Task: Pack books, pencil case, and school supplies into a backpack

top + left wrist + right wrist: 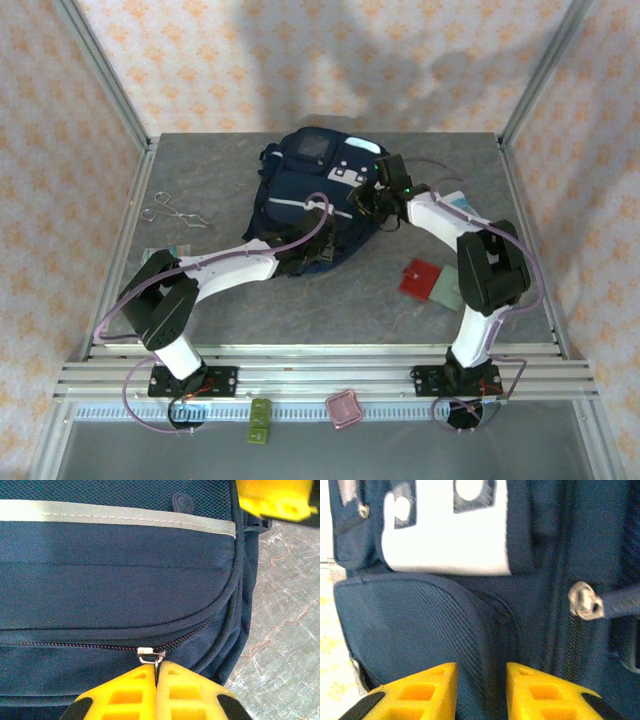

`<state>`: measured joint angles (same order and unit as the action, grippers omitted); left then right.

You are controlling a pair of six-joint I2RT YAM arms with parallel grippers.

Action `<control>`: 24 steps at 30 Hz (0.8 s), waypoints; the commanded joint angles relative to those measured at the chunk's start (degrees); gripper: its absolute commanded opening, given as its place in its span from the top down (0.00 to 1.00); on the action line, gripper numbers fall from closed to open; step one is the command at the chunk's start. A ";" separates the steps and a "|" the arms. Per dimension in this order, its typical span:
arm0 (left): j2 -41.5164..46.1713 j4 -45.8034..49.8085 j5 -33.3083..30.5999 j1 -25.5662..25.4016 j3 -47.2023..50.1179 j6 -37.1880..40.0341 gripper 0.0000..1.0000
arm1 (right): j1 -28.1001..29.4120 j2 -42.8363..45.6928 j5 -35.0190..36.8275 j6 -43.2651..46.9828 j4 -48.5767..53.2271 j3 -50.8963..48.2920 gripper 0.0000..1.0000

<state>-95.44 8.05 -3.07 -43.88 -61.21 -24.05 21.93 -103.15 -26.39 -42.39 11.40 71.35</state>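
A grey desk (250,310) carries a large navy backpack (305,215), lying flat in the middle toward the far side. Its long axis runs roughly near to far, and the end with the grey patch (313,148) points to the far edge. A white strip (290,206) crosses the bag's width.

The left arm (235,268) reaches from the near left to the bag's near end. In the left wrist view the left jaws are pressed together. Their yellow fingers (130,695) pinch the metal zipper pull (151,654) of a zipper (75,645) that runs across the bag.

The right arm (440,215) meets the bag's right side toward the far end. In the right wrist view the right jaws stand spread, with navy fabric showing in the gap and nothing held.

Right of the bag and apart from it, a red square piece (415,277) and a grey-green square piece (447,290) lie touching. Metal tongs (175,212) lie on the desk's left side.
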 commanded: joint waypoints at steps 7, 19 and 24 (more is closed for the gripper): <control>-0.93 -0.12 0.97 -0.85 -2.98 -0.82 1.00 | 5.89 9.01 -2.46 -8.34 -11.28 -12.66 0.69; -0.10 4.60 -6.93 -0.43 -0.24 -1.78 1.00 | 6.58 7.26 0.79 -7.82 -10.52 -11.39 1.00; 3.60 4.34 -8.96 3.86 6.17 -1.36 1.00 | 4.84 10.94 3.90 -6.97 -11.11 -12.80 1.00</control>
<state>-94.80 9.58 -7.31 -42.92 -58.43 -25.04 27.64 -95.85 -25.41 -50.54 1.61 59.27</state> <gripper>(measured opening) 0.054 0.037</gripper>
